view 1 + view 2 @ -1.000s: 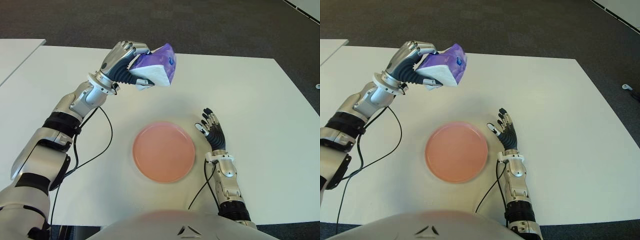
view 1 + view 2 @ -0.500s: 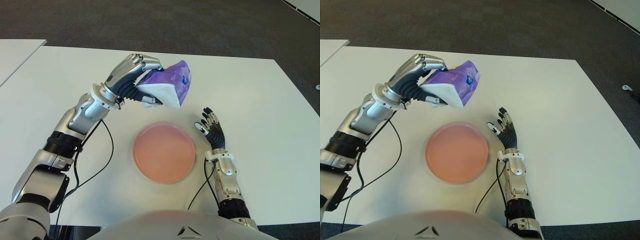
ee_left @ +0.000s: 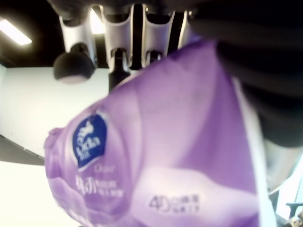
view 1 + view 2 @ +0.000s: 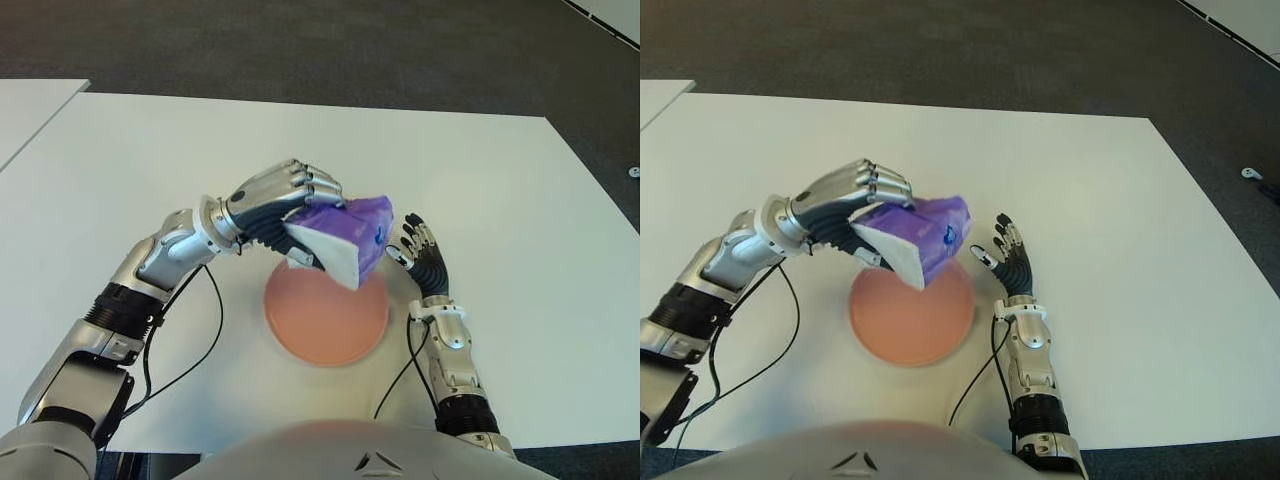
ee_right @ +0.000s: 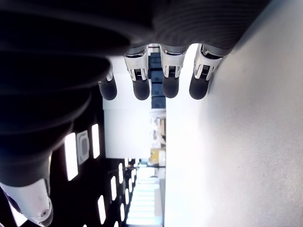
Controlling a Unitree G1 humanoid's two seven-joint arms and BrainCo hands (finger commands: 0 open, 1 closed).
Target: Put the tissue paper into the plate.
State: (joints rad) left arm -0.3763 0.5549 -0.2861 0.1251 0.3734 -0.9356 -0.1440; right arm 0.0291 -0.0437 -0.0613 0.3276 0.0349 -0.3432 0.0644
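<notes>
Eye views: left hand (image 4: 285,195) wrapped around a purple tissue pack (image 4: 350,235), fingers curled over its top, thumb underneath. The pack is tilted, its white end pointing down, and is held above the far edge of the pink plate (image 4: 325,325); it looks clear of the plate. Plate sits on the white table (image 4: 520,200), below and just toward the robot from the left hand. Right hand (image 4: 425,262) shows just to the right of the plate, fingers stretched out and slightly spread, holding nothing; the pack's purple end is close to its fingertips, contact cannot be told.

Left wrist view: pack (image 3: 161,156) fills the picture, blue logo and print facing the camera. Silver fingers (image 3: 113,28) clamp over its far edge.

Right wrist view: four dark fingertips (image 5: 170,85) extended in a row beside the table surface (image 5: 246,142), nothing between them.
</notes>
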